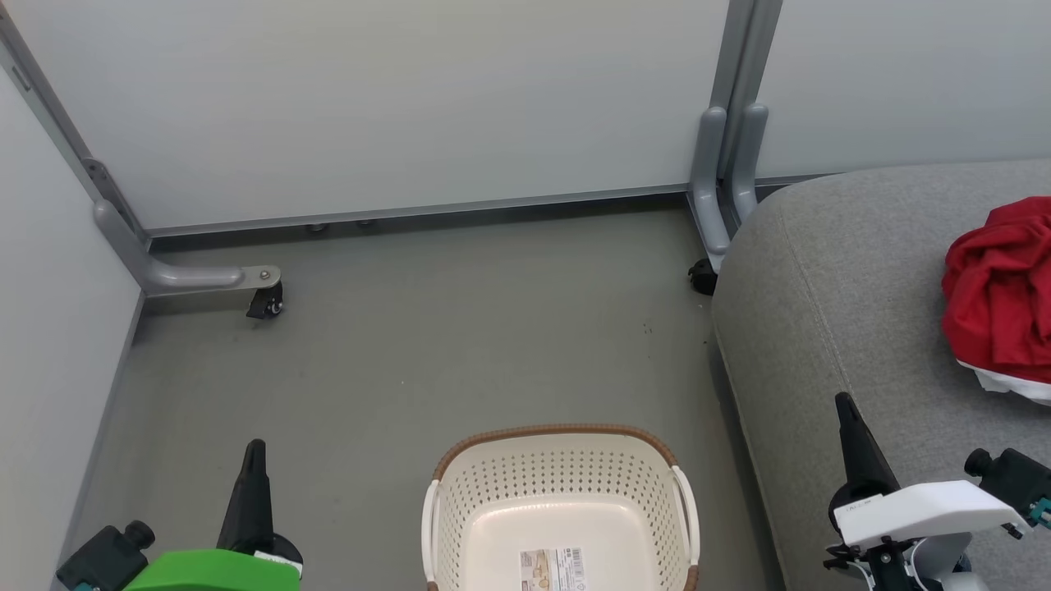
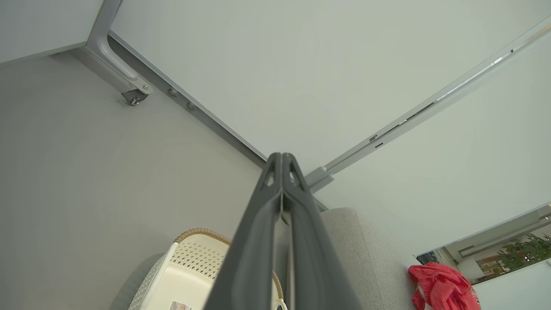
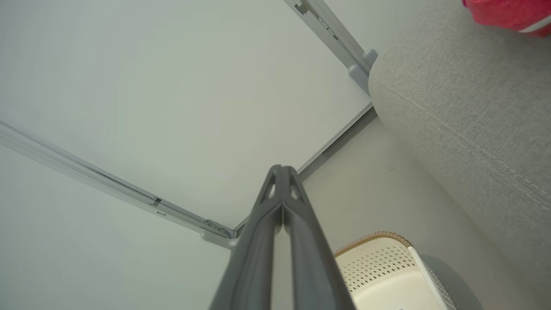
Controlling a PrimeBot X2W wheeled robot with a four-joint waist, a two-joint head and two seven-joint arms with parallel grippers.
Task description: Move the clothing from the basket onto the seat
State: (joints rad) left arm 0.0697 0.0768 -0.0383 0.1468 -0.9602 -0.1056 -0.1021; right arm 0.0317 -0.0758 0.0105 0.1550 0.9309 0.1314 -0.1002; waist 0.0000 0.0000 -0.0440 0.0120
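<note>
In the head view, the red clothing lay heaped on the grey seat, to the right of the laundry basket on the floor. In the left wrist view, the left gripper had its fingers pressed together. In the right wrist view, the right gripper was closed likewise.

One basket, one seat, one clothing heap

We identify a staged test cell furnished as a home corner. Pale partition panels stand on grey metal feet fitted with a caster and enclose a grey floor. The seat and the basket serve as the domestic furnishings.
</note>
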